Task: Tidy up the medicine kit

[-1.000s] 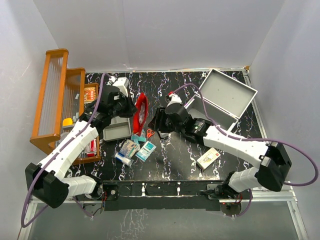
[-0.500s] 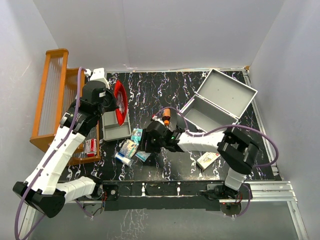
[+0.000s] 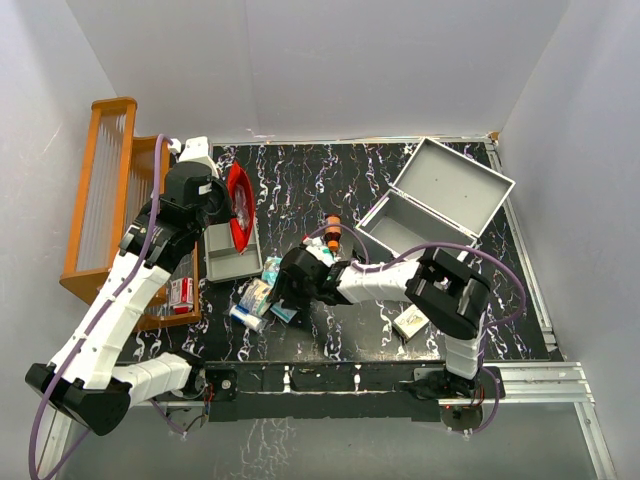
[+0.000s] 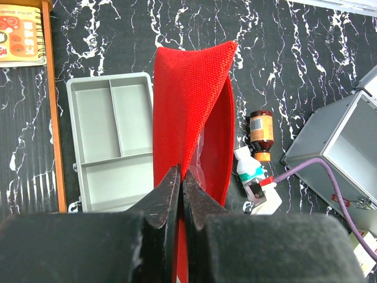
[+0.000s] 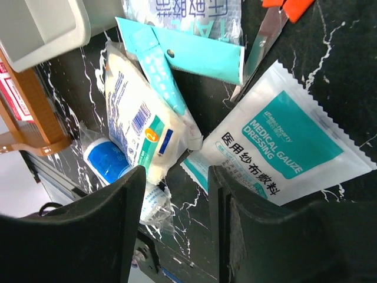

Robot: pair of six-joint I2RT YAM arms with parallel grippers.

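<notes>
the medicine kit [image 3: 455,188] sits at the far right of the table. it is open, with its lid tipped back. it is a light grey metal box, hard and smooth. its long side runs on a slant, from far left to near right.

your right gripper [image 5: 177,177] is well to the left of the kit, low over a heap of packets. its two fingers stand apart and hold nothing. right under them lie a soft white packet [image 5: 141,127] with a blue bar code and a flat gauze packet [image 5: 277,150] with teal print. they look thin, crinkly and slippery, and they lie partly on top of each other. so the kit is off to the right of this gripper, and the right arm is the one nearer to it. i think you pick one packet here and carry it up and left, into the open red pouch. try to pinch only the top packet, or two may come up together.

your left gripper [image 4: 181,194] is even farther left of the kit. it is pinched tight on the edge of the red pouch [image 4: 194,106], a woven cloth bag that hangs open. under the pouch, on the side away from the kit, is a small grey tray [image 4: 94,177] with little walls inside. between the pouch and the kit is a little brown bottle [image 4: 261,127].
</notes>
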